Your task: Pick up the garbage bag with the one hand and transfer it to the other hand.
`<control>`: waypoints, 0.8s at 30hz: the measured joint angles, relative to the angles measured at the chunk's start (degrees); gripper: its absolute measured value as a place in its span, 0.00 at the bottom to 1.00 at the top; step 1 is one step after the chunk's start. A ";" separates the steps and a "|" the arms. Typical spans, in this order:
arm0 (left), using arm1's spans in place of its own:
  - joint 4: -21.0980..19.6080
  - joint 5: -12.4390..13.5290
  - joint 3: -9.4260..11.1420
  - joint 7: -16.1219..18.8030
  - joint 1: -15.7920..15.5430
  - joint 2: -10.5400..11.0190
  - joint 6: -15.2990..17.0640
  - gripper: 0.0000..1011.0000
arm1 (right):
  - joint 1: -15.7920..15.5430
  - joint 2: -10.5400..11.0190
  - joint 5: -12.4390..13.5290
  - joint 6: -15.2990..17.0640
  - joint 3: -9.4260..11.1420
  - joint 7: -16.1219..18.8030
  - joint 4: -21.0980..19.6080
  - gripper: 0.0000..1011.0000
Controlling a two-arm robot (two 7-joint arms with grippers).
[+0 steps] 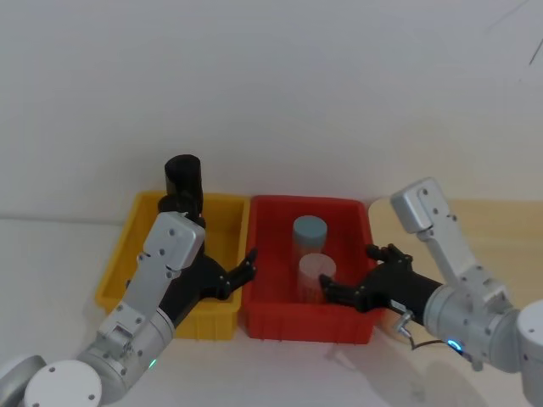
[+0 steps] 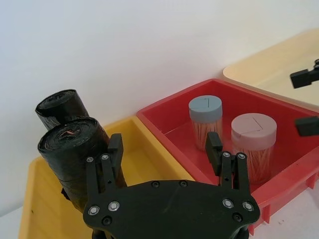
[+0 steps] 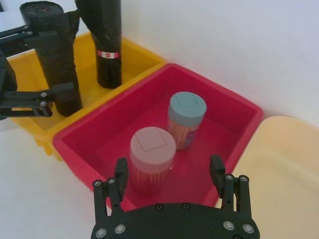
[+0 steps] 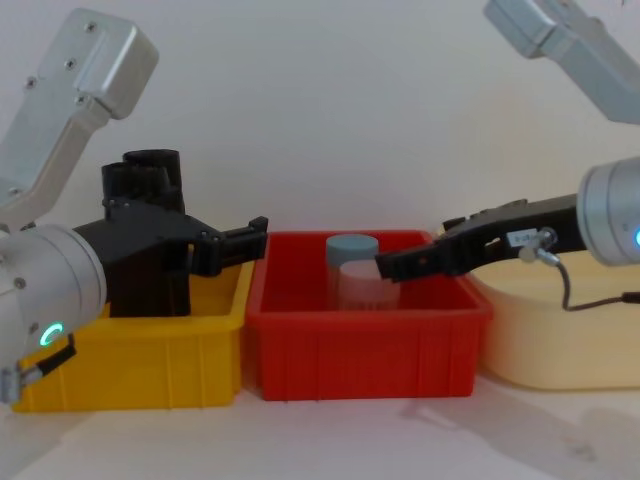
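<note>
The garbage bag [image 2: 72, 149] [image 3: 50, 59], a plain black glossy roll, stands upright in the yellow bin [image 2: 144, 154]. A like roll with a red-and-white label [image 3: 107, 50] stands behind it. My left gripper [image 2: 164, 142] [image 4: 255, 240], green ring on its wrist, hangs open over the yellow bin. One of its fingers [image 2: 113, 152] sits right beside the plain roll, and the roll lies outside the gap. The right gripper [image 3: 168, 167] [image 1: 349, 270], with a blue wrist ring, is open above the red bin's near right side and holds nothing.
The red bin [image 1: 280, 205] holds two clear jars, one blue-lidded [image 1: 310, 229] and one pink-lidded [image 1: 316, 267]. A cream tray [image 3: 284, 174] lies to the right of it. A white wall rises close behind the bins.
</note>
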 joint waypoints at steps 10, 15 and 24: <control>0.00 0.00 0.00 0.00 0.00 0.00 0.00 0.99 | 2.13 -1.94 -0.87 -0.94 -1.96 1.72 3.42 0.99; 0.00 0.00 0.00 0.00 0.00 0.00 0.00 0.99 | 3.36 -3.02 -1.26 -1.59 -2.76 2.57 5.77 0.99; 0.00 0.00 0.00 0.00 0.00 0.00 0.00 0.99 | 5.65 -4.96 -1.85 -3.01 -3.49 3.39 10.50 0.99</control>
